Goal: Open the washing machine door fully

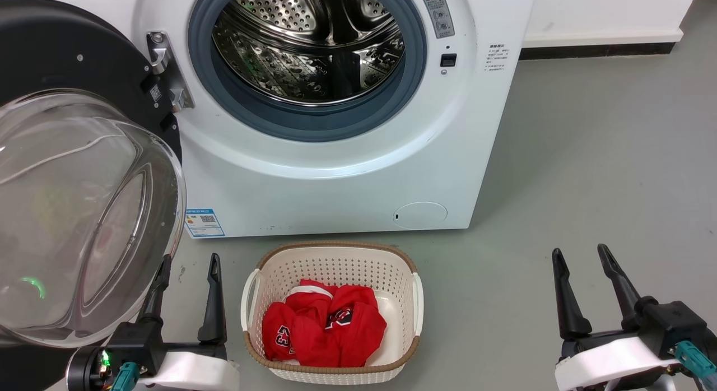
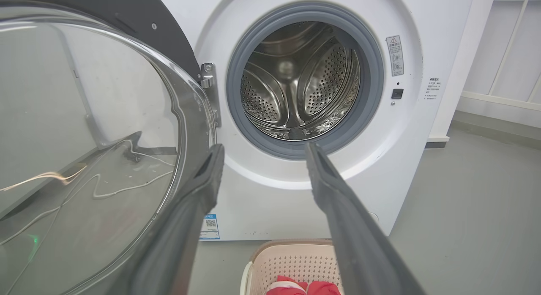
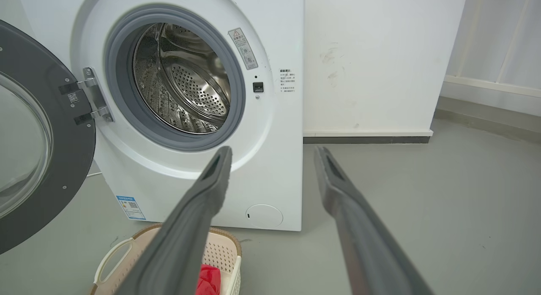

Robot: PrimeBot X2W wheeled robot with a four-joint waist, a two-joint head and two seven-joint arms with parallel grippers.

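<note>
Nearest to the head camera, my left gripper (image 1: 190, 259) has its two fingers spread apart and holds nothing. Its left finger lies just beside the rim of the glass bowl; I cannot tell whether they touch. My right gripper (image 1: 578, 250) is likewise spread and empty, low on my right and well apart from the machine.

The washing machine door (image 1: 73, 200) hangs from the hinge (image 1: 168, 71) on the left of the white washing machine (image 1: 336, 189). It is swung wide, and the drum opening (image 1: 308, 43) is wholly uncovered. I judge the swing nearly complete, with only the last of the travel perhaps left.

Procedure for the step in hand:
1. Bear on the black ring of the door with the flat outer side of the left finger, not on the clear bowl.
2. Push leftward along the arc about the hinge, never straight at the hinge.
3. Move slowly and stop as soon as the hinge resists, since forcing it risks damage.
4. Hold the left forearm clear of the laundry basket (image 1: 336, 248) and the red garment (image 1: 330, 324) in it.
5. Leave the right arm parked.
</note>
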